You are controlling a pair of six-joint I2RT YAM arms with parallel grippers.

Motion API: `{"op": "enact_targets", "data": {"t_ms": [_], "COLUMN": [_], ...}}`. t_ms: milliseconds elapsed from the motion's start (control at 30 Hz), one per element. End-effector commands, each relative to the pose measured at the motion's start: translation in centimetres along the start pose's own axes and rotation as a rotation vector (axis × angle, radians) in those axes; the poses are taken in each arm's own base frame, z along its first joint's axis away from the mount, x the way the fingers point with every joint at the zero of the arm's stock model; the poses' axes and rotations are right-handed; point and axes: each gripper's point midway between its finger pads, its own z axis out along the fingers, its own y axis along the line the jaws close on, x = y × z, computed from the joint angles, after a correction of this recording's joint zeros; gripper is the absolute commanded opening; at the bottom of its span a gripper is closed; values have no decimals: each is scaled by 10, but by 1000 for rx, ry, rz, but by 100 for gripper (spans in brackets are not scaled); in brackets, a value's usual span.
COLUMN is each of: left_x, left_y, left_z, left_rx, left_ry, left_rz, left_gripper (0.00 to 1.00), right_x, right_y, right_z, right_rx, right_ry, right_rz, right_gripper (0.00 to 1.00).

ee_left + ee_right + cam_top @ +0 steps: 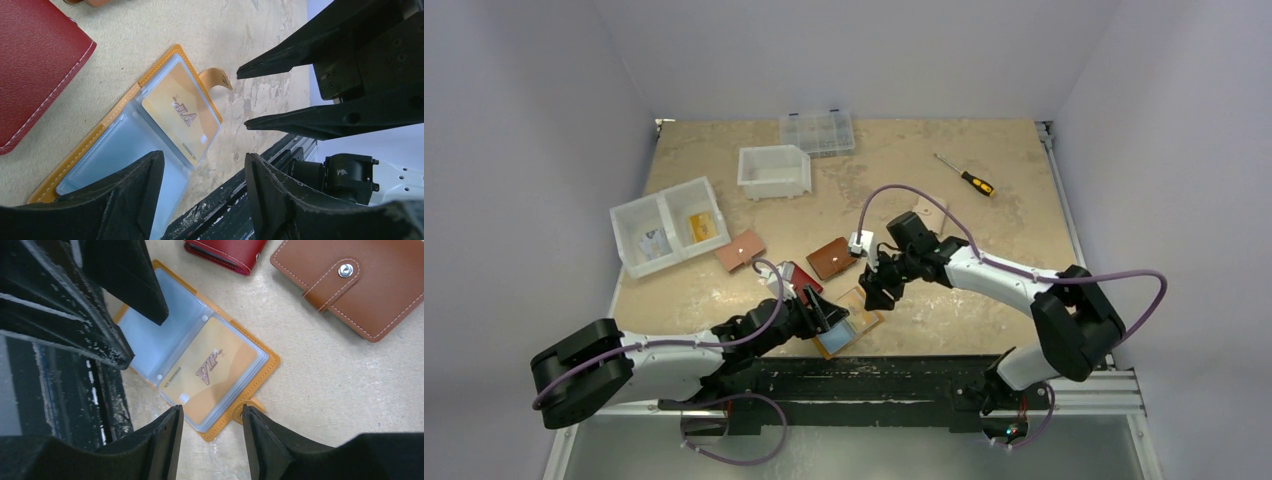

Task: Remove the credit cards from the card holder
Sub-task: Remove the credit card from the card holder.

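Left gripper (202,165) and right gripper (212,412) - fingers spread, holding nothing - hang over the open card holder (260,376) near the table (904,165) edge. Gold card (210,372) inside; cards (704,226) in the white bin (629,240).

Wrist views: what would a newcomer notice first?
The mustard card holder lies open flat at the near edge of the table, a gold VIP card showing through its clear sleeve. The left gripper and right gripper both hover over it, jaws open, with a brown wallet nearby.
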Motion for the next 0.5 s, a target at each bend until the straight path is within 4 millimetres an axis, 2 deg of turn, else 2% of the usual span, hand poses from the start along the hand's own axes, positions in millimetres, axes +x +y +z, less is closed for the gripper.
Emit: {"op": "enact_targets", "data": {"t_ms": [0,100,267,467], "left_x": [-5,-6,-5,-3], "left_y": [-15,-15,-16,-17], "left_z": [1,1,3,5], "left_rx": [45,45,40,46], "left_ry": [-24,-28,-20,-15], "left_rz": [-37,-38,-40,-47], "left_gripper": [64,64,64,64], "right_x": [-19,-18,-13,-12], "right_y": [-25,-35,-37,-39], "right_z": [-3,-3,4,7], "right_rx": [169,240,267,290], "right_ry": [-8,6,45,64], "right_rz": [-88,-107,-124,-144], "right_gripper": [55,56,54,45]}}
